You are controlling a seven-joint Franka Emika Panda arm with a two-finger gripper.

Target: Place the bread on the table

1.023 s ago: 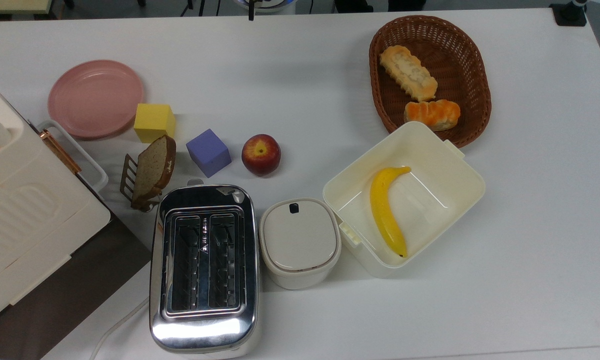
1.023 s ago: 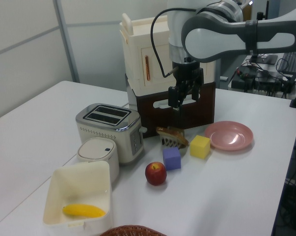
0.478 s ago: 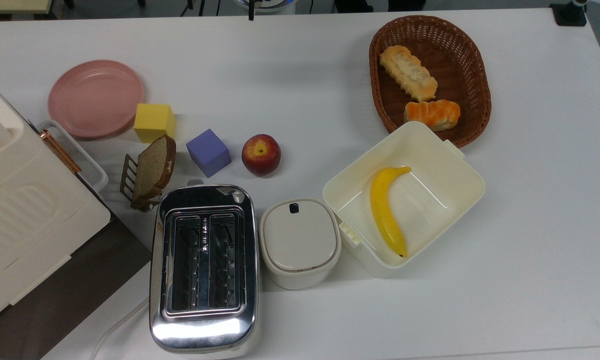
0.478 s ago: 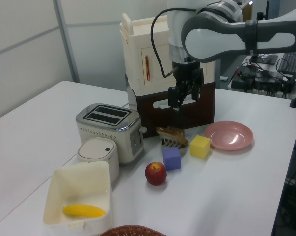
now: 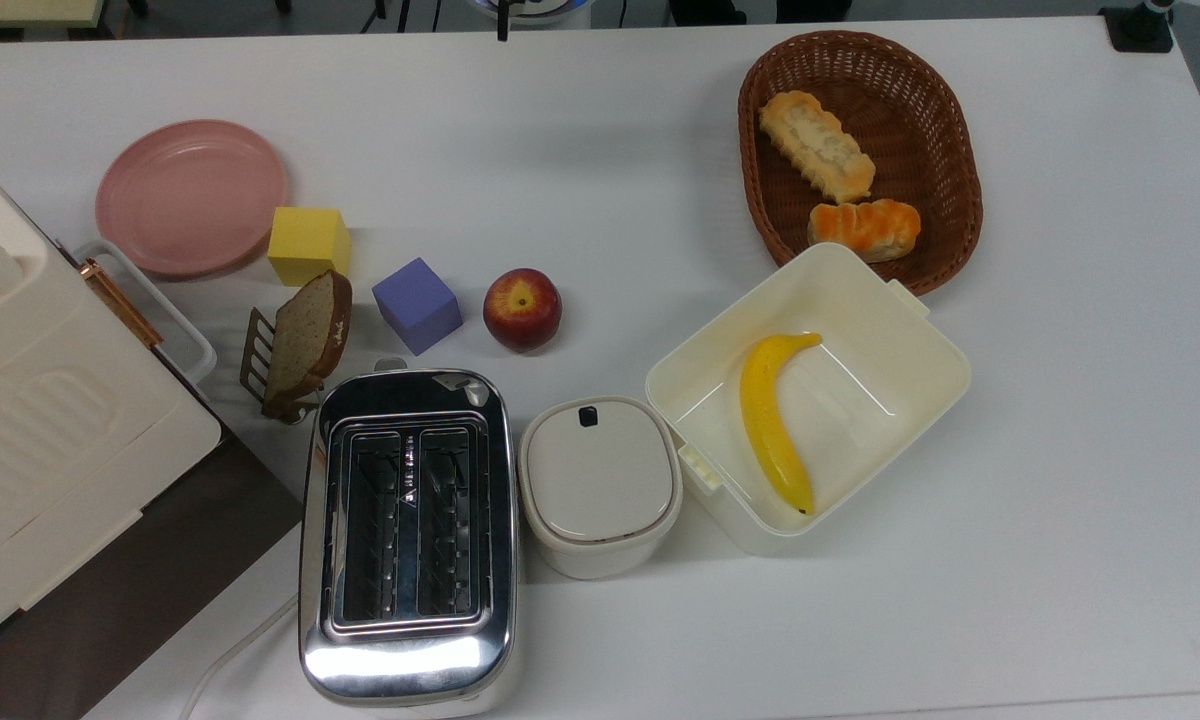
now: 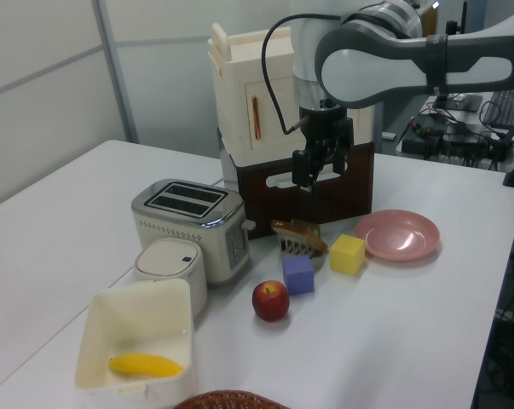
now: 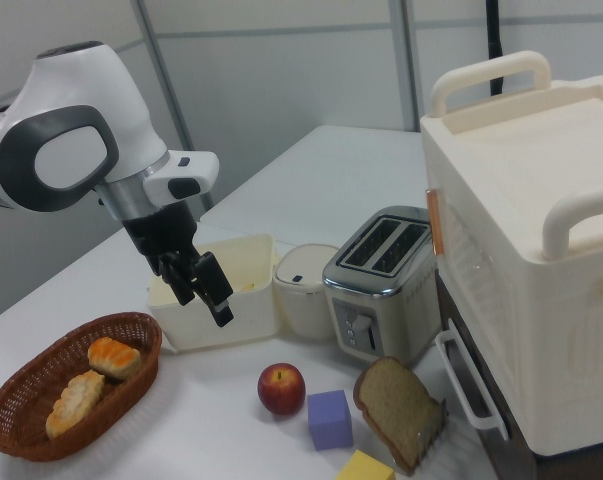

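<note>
Nothing has shifted since a second ago: arm and objects sit exactly as they were. The long pale-golden bread stick with the crumbly white top lies in the brown woven oval basket near the far right corner of the large white table in the top view, just beside a shorter orange-glazed bun, untouched. In the right view the black two-finger gripper hangs in the air, empty, fingers fully open, in front of the cream open box that holds a yellow banana. Towards the top view's left edge stand the pink round plate, yellow cube, purple cube and red apple; the chrome toaster sits at the near edge.
</note>
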